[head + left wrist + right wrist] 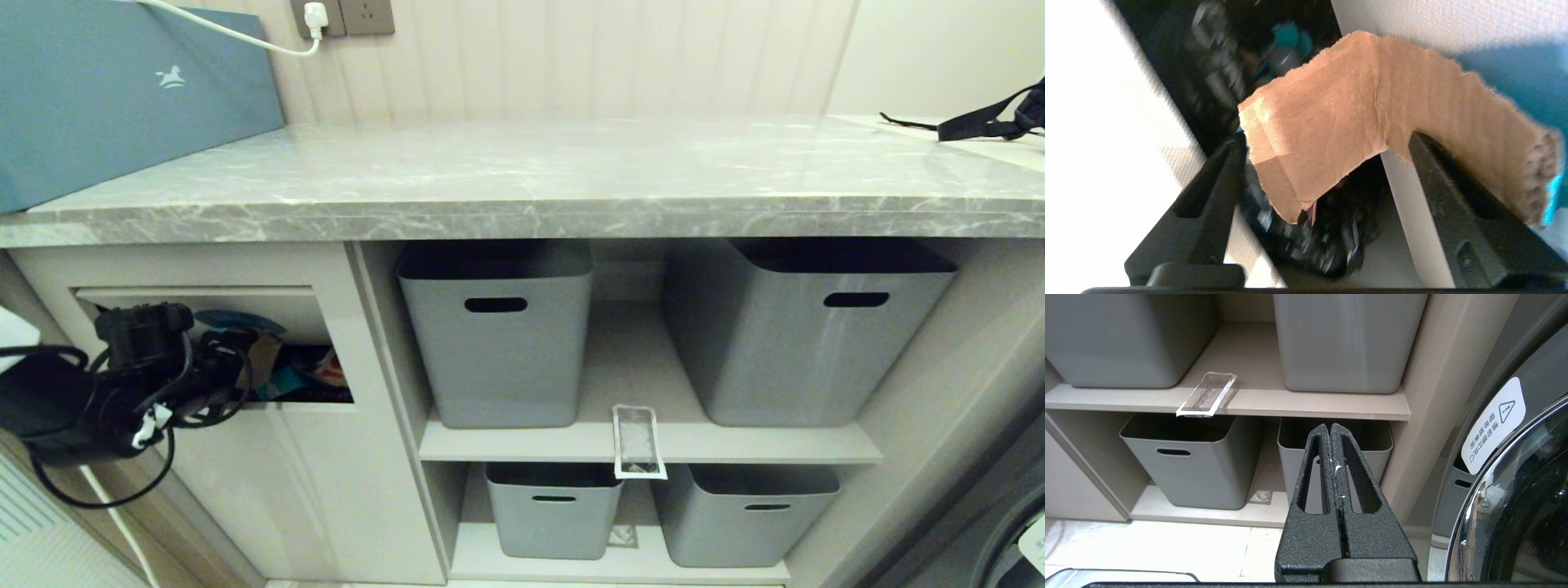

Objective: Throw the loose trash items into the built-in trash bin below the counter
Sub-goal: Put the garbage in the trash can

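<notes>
Cardboard piece (pixel 1355 118), torn and brown with a rough corrugated edge, sits between the spread fingers (pixel 1216 192) of the left gripper (pixel 233 371) at the lower left of the head view, right at the mouth of the trash bin (pixel 326 269). Pushed inward, the bin's flap (pixel 204 306) leaves a dark rectangular gap with teal and brown scraps (pixel 286 376) showing inside. Fingers set wide, the right one under the cardboard; grip or mere contact cannot be told. Black, cabled left arm reaching in level from the frame's left edge. Grey veined counter (pixel 522 212) above, thick-edged. Clear white-edged wrapper (pixel 637 441) at centre, overhanging the upper shelf's (pixel 775 445) front lip between two grey tubs (pixel 498 343). Open shelf strip around it. Right gripper (pixel 1333 435) pressed together, hanging before the lower tubs.
</notes>
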{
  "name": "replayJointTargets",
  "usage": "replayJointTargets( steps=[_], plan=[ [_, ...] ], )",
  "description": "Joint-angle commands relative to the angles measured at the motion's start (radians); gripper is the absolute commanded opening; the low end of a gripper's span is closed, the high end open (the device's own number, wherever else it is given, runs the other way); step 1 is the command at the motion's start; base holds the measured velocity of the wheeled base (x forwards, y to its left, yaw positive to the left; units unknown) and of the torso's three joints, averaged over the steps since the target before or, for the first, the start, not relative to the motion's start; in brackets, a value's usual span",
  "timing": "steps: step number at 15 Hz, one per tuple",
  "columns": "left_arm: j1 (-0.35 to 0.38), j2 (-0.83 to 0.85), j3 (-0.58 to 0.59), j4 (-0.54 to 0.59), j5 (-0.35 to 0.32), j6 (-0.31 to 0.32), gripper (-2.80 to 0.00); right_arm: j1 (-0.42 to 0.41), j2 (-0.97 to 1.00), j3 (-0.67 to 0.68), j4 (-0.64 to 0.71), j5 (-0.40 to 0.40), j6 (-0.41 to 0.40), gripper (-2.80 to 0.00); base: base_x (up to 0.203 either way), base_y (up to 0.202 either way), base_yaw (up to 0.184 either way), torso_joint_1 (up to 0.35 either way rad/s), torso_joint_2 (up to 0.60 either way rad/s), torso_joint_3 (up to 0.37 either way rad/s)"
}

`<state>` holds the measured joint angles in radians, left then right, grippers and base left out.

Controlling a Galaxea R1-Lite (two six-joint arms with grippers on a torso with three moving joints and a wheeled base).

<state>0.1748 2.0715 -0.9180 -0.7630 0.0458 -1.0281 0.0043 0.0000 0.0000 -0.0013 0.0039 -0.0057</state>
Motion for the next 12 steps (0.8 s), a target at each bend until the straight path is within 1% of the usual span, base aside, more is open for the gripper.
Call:
replayJointTargets(
  steps=[1,2,3,5,6,10,12],
  plan=[
    [-0.016,-0.041,0.076,-0.003,0.002,0.006,0.00,0.000,-0.002,0.000,0.000,0.001,0.000,-2.80,0.000,0.000,0.000,0.000,0.00,0.000],
    [-0.019,-0.039,0.096,-0.003,0.004,0.039,0.00,0.000,-0.002,0.000,0.000,0.001,0.000,-2.80,0.000,0.000,0.000,0.000,0.00,0.000],
    [-0.019,-0.030,0.100,-0.002,0.020,0.065,0.00,0.000,-0.001,0.000,0.000,0.001,0.000,-2.80,0.000,0.000,0.000,0.000,0.00,0.000],
    [-0.016,-0.018,0.088,-0.005,0.059,0.117,0.00,0.000,-0.001,0.000,0.000,0.001,0.000,-2.80,0.000,0.000,0.000,0.000,0.00,0.000],
    [-0.014,-0.012,0.071,-0.005,0.065,0.137,0.00,0.000,-0.002,0.000,0.000,0.001,0.000,-2.80,0.000,0.000,0.000,0.000,0.00,0.000],
    [-0.006,0.048,-0.018,0.003,0.066,0.140,0.00,0.000,-0.002,0.000,0.000,0.001,0.000,-2.80,0.000,0.000,0.000,0.000,0.00,0.000],
    [0.000,0.081,-0.086,0.063,0.076,0.140,0.00,0.000,-0.002,0.000,0.000,0.001,0.000,-2.80,0.000,0.000,0.000,0.000,0.00,0.000]
  ],
)
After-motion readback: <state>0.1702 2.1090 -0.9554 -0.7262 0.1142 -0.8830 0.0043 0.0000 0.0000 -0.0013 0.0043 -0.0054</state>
